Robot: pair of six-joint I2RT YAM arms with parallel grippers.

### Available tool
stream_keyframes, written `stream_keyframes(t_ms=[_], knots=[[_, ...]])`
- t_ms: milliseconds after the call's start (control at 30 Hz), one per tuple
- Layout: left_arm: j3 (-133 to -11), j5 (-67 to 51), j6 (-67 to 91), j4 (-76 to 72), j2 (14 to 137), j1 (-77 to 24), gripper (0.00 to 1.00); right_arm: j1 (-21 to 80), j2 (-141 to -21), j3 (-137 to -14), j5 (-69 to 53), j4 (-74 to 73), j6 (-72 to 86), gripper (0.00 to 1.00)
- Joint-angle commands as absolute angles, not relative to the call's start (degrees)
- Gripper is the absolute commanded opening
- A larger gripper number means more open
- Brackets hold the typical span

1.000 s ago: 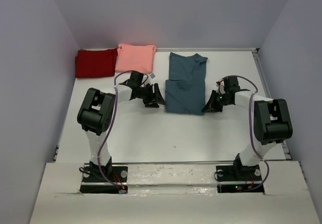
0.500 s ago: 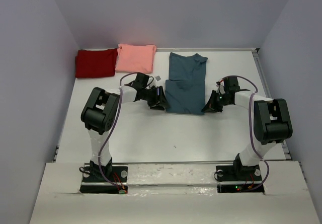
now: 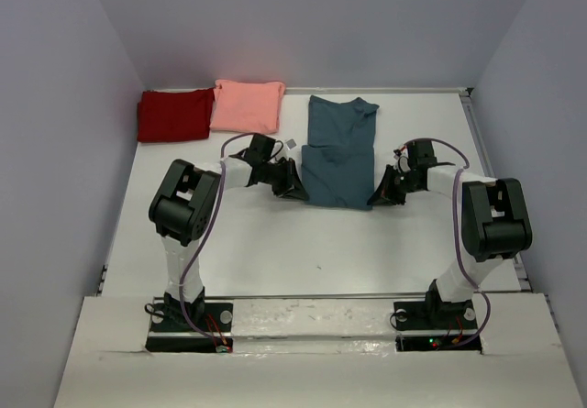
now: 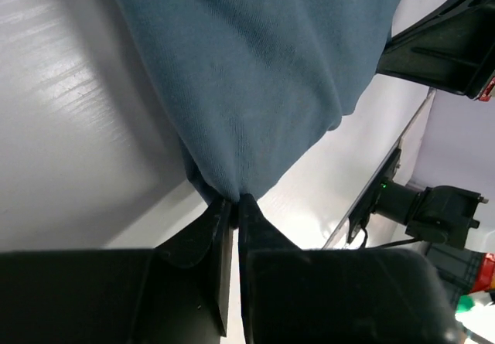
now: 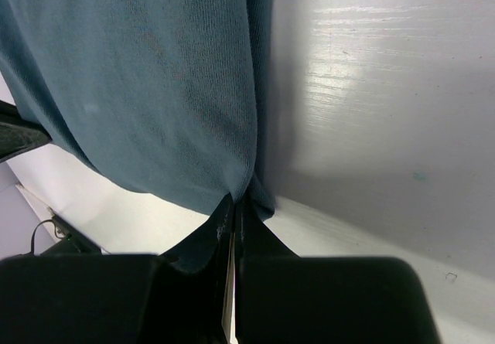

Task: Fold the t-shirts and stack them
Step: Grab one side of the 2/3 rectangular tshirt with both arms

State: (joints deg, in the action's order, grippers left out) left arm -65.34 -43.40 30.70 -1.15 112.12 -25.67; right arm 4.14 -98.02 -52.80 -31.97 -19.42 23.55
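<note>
The blue t-shirt (image 3: 337,156) lies flat on the white table (image 3: 321,243), a little toward 1 o'clock from the table's middle. It is folded into a long strip running from 12 to 6 o'clock, with a doubled layer over its near half.

The left gripper (image 3: 296,189) sits at the shirt's 7 o'clock corner, so the cloth spreads away from it toward 1 o'clock. In the left wrist view the two fingers (image 4: 220,224) are pressed together with a bunched tuck of the blue t-shirt (image 4: 255,66) caught between their tips. The fabric fans out from there toward 12 o'clock.

The right gripper (image 3: 378,197) sits at the shirt's 5 o'clock corner, with the cloth lying toward 11 o'clock from it. In the right wrist view its fingers (image 5: 251,232) are likewise closed on the corner of the blue t-shirt (image 5: 139,73). The hem edge runs straight up toward 12 o'clock and bare table lies at 3 o'clock.

The red t-shirt (image 3: 174,115) and the pink t-shirt (image 3: 248,104) lie folded at 10 to 11 o'clock on the table. They touch each other and lie apart from the blue one.
</note>
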Motion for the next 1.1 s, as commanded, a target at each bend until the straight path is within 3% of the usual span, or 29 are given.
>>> stream_keyframes(t_ms=[0, 1067], knots=[[-64.3, -45.6, 30.7, -2.7, 111.2, -25.9, 0.00, 3.9, -98.6, -55.1, -32.3, -18.2, 22.8, 0.01], [-67.6, -45.2, 22.9, 4.9, 113.4, -20.3, 0.00, -1.4, -98.4, -55.3, -32.5, -21.8, 21.4, 0.00]])
